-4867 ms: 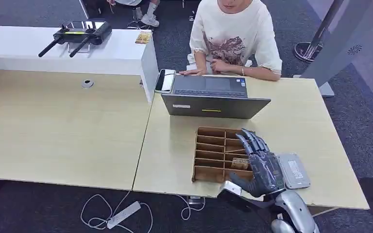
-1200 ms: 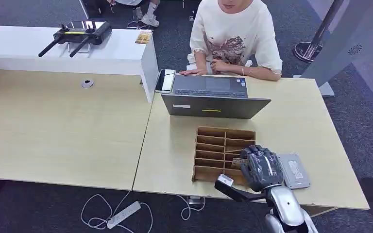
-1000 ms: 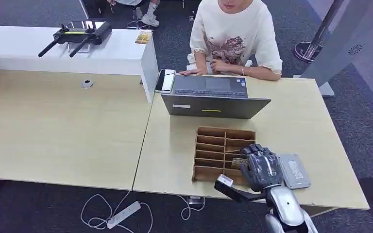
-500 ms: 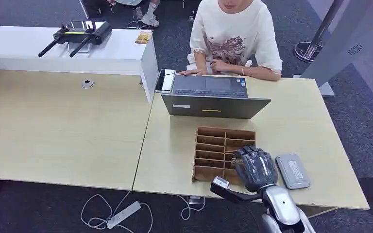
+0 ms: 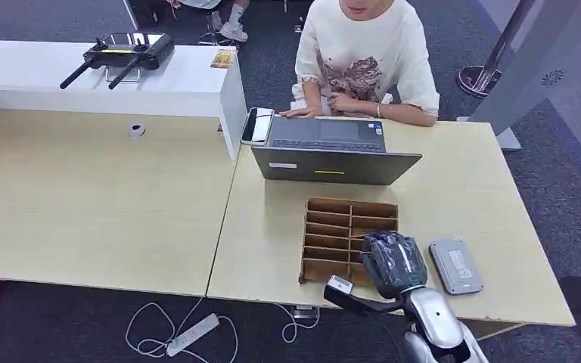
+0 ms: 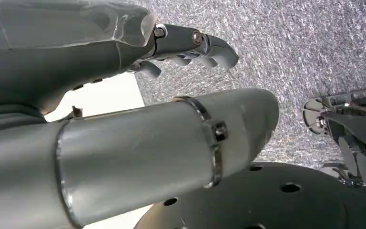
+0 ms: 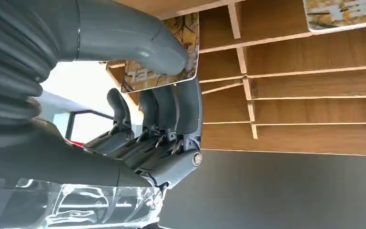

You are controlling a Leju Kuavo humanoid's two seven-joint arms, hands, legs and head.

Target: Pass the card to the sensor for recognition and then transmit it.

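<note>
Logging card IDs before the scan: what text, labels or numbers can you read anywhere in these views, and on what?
Nothing legible.
Card pinched by right hand: pale characters, blurred.
Second card in wooden organizer: blurred.
Sensor: label too small.
Laptop: stickers too small.

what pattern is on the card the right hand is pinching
A brown-and-cream branching, tree-like print on the card, clearest in the right wrist view.
</note>
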